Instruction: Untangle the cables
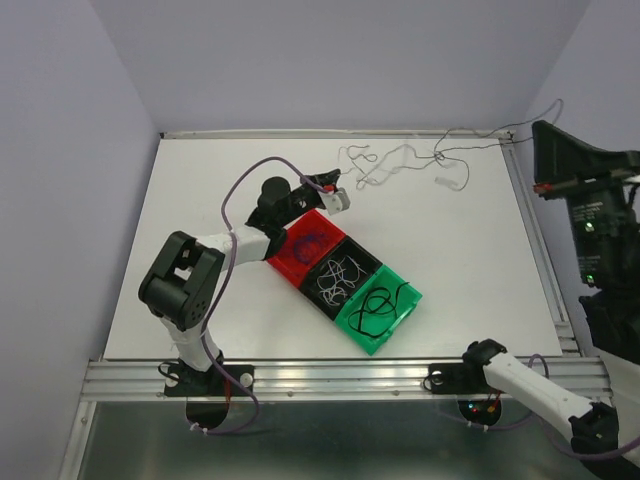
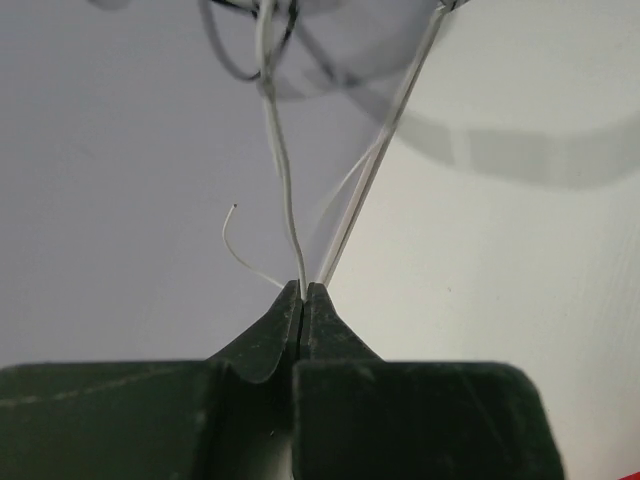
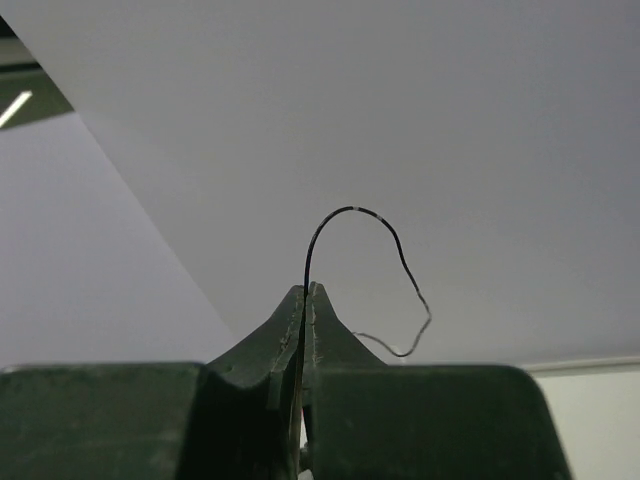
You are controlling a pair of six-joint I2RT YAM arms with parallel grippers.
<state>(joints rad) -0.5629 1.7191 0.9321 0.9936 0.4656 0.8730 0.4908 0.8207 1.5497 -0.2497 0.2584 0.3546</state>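
Top view: my left hand [image 1: 339,198] is at the left end of the loose tangle of cables [image 1: 400,160], held up in the air between my two hands [image 1: 200,220]. Other strands lie in the three-part tray [image 1: 396,324]. Left wrist view: the fingers are pressed together, pinching a white cable [image 2: 284,180] at their very tips. Right wrist view: my right hand [image 3: 308,290] likewise pinches a black cable [image 3: 345,212], with the tangle itself out of sight. I judge the step to be drawing the white strand free: pull slowly away from the knot, and ease off if neighbouring strands lift.
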